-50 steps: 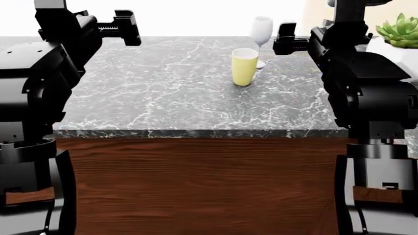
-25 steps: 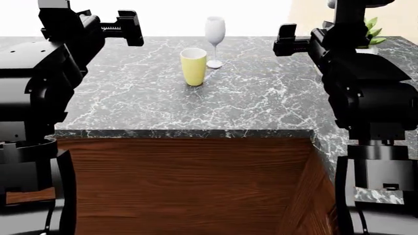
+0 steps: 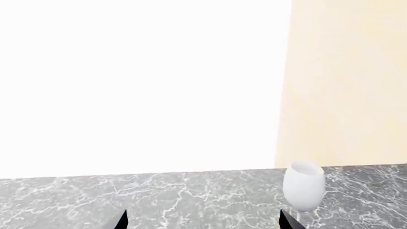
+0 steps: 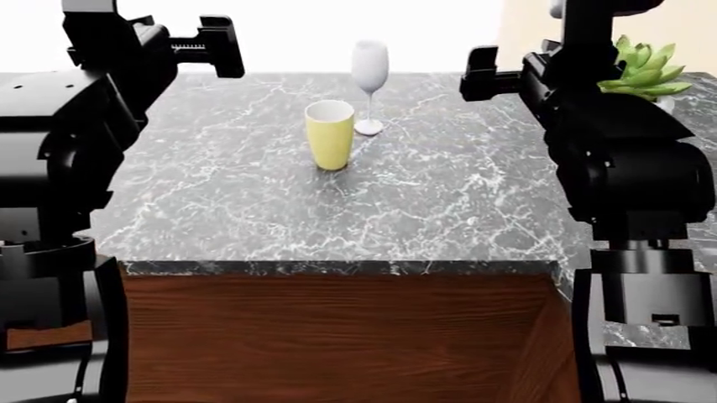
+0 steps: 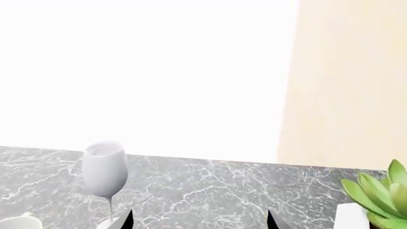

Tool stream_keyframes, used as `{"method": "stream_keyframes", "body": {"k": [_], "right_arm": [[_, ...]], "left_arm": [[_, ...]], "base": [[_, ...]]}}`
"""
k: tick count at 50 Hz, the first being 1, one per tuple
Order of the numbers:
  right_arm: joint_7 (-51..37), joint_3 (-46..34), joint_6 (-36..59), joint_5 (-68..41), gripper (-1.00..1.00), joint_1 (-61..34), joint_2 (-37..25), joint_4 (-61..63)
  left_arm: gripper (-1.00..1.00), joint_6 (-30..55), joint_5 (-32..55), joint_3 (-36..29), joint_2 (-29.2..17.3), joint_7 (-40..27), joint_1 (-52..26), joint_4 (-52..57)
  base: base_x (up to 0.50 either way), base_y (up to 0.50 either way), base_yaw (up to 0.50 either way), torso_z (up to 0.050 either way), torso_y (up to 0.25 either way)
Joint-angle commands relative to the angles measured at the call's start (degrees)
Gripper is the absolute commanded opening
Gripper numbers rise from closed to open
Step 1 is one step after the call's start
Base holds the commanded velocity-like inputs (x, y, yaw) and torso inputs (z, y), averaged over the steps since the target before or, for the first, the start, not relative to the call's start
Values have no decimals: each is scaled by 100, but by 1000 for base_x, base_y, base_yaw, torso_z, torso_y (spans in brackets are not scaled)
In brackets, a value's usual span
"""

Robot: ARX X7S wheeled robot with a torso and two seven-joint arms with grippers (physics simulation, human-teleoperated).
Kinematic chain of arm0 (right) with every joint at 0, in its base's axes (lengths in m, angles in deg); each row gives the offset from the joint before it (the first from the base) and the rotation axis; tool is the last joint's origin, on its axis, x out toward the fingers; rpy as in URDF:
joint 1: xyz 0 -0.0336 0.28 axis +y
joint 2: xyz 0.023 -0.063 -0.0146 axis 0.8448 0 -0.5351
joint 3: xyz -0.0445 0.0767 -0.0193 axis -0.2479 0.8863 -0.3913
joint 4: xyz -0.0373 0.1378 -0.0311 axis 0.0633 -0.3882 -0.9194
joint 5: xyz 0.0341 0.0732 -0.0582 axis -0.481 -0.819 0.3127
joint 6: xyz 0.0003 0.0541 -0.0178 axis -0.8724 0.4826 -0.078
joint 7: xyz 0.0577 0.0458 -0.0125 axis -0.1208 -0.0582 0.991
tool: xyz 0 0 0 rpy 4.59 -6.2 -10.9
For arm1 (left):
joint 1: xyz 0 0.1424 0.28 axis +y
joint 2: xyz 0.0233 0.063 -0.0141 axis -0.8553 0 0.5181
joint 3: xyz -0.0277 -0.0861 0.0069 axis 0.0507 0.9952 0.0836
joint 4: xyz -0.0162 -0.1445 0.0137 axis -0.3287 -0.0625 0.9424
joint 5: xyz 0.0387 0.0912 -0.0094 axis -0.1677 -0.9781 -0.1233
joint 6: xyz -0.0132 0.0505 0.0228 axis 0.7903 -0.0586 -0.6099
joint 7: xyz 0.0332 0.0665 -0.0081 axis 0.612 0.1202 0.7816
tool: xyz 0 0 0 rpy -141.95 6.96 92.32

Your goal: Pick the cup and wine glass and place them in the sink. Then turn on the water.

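A pale yellow cup (image 4: 329,133) stands upright on the grey marble counter (image 4: 426,210), near its far middle. Just behind and to its right stands the white wine glass (image 4: 370,84), also upright; its bowl shows in the left wrist view (image 3: 303,185) and the whole glass in the right wrist view (image 5: 105,171). My left gripper (image 4: 218,46) is raised at the far left, open and empty, well left of both. My right gripper (image 4: 479,74) hovers open and empty to the right of the glass. The sink is out of view.
A green succulent in a white pot (image 4: 644,75) sits on the counter at the far right, right behind my right arm. The counter's front edge (image 4: 336,269) runs above a wood cabinet front (image 4: 336,344). A beige wall (image 5: 350,81) rises behind the counter.
The view has shifted: cup and glass first slid left, and now sit slightly lower. The counter's front edge has dropped in view. The succulent has come back beside the right arm.
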Motion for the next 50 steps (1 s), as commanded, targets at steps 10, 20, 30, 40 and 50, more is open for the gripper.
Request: {"method": "stream_keyframes", "body": {"k": [10, 20, 30, 40, 50], "right_arm": [[42, -113, 31, -37, 100, -22, 23, 13], [27, -113, 43, -65, 100, -11, 7, 35], [26, -137, 29, -82, 100, -37, 13, 1], [23, -164, -15, -93, 100, -41, 22, -48], [-13, -195, -128, -67, 100, -12, 24, -175]], "left_arm": [[100, 48, 77, 62, -50, -41, -21, 35], [100, 49, 99, 46, -58, -43, -40, 33], [100, 47, 122, 37, -68, -50, -44, 29], [100, 43, 142, 27, -79, -57, -43, 23], [100, -8, 166, 5, -76, -26, -22, -71]], "base": [[482, -1, 0, 0, 0], [479, -1, 0, 0, 0], [481, -1, 0, 0, 2], [482, -1, 0, 0, 1], [296, 0, 0, 0, 1]]}}
